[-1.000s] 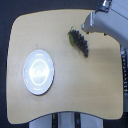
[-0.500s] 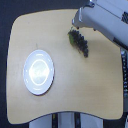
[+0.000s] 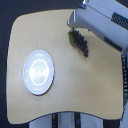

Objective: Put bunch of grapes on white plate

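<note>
Plate first: the white plate (image 3: 39,71) lies bare on the tan table (image 3: 75,95), toward the exterior view's left. Well apart to its right, the bunch of grapes (image 3: 80,42) rests on the tabletop. Above it the gripper (image 3: 75,22) is blurred, its jaw spread impossible to tell; it has moved leftward over the grapes since a second ago.

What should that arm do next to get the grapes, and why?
Probably lower the gripper onto the bunch of grapes and close on it. The grapes lie on the table just below the arm, and the white plate sits apart, nothing on it.
</note>
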`<state>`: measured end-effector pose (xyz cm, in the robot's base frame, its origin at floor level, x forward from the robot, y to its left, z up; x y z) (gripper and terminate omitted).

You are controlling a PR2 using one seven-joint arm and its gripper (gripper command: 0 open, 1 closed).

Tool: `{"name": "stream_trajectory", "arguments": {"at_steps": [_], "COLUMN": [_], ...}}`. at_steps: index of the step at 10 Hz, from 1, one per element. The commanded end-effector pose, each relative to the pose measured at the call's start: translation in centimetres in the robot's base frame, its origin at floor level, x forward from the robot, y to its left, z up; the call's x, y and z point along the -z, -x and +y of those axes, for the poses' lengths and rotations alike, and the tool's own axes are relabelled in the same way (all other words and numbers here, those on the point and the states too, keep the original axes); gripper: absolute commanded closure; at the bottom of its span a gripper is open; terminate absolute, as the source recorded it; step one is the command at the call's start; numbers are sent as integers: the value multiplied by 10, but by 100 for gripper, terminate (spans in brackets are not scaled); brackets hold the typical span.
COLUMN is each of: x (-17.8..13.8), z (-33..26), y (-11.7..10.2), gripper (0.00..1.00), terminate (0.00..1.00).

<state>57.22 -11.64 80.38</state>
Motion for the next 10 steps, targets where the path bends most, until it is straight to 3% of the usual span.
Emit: {"name": "stream_trajectory", "arguments": {"at_steps": [1, 5, 10], "x": [39, 60, 64], "z": [10, 22, 28], "y": [-12, -1, 13], "gripper": [0, 0, 0], "terminate": [0, 0, 0]}}
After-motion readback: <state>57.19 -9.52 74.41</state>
